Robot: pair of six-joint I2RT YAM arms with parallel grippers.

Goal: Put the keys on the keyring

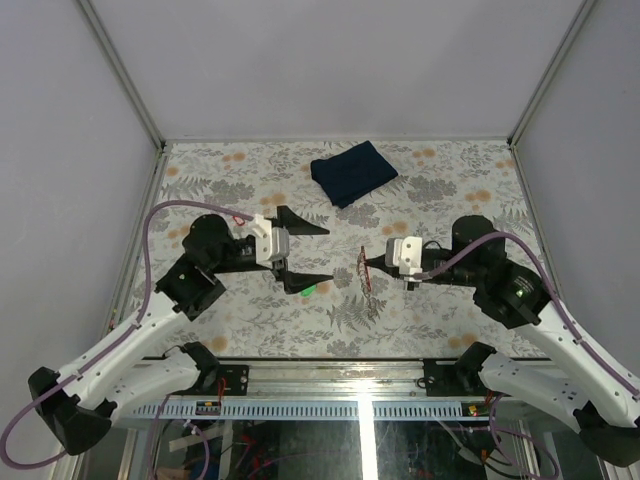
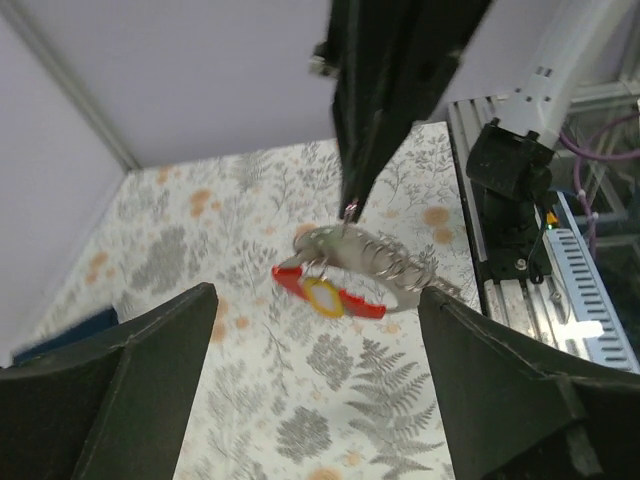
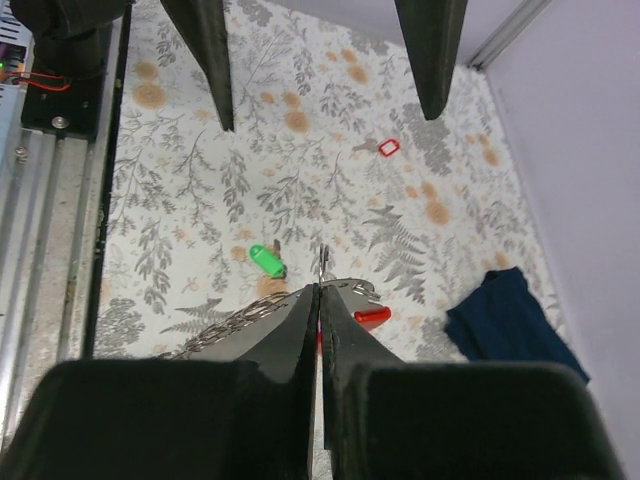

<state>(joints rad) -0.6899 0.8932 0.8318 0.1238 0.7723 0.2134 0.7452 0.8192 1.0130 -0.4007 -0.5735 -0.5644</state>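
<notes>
- Your left gripper [image 1: 330, 254] stands spread wide in the top view, with nothing between its fingers. Your right gripper [image 1: 364, 262] is clamped tight on the keyring [image 1: 369, 288], which dangles from its tip above the table [image 1: 430, 310].
- Look just beside the left gripper's nearer finger: the green key [image 1: 308, 290] lies flat on the floral surface.
- A dark blue cloth [image 1: 352, 172] sits well apart at the far side. Pale walls [image 1: 60, 150] close in on three sides and a metal rail [image 1: 340, 378] runs along the near edge, so you have little room for wide swings.
- From the left wrist, you look between the spread fingers at the right gripper's tip pinching the silvery loop from above. The red tag [image 2: 362, 304] hangs below it. A yellow ring shows in the middle of the tag.
- From the right wrist, both fingers are pressed together on the loop, and the green key lies on the table just ahead. A small red-rimmed piece [image 3: 388, 147] lies farther off; what it is, you cannot tell.
- Expect the key to be light, stiff and slick on its blade. Take it by the edges of its plastic head and keep the hole free. The hanging ring looks loose and likely to swing.
</notes>
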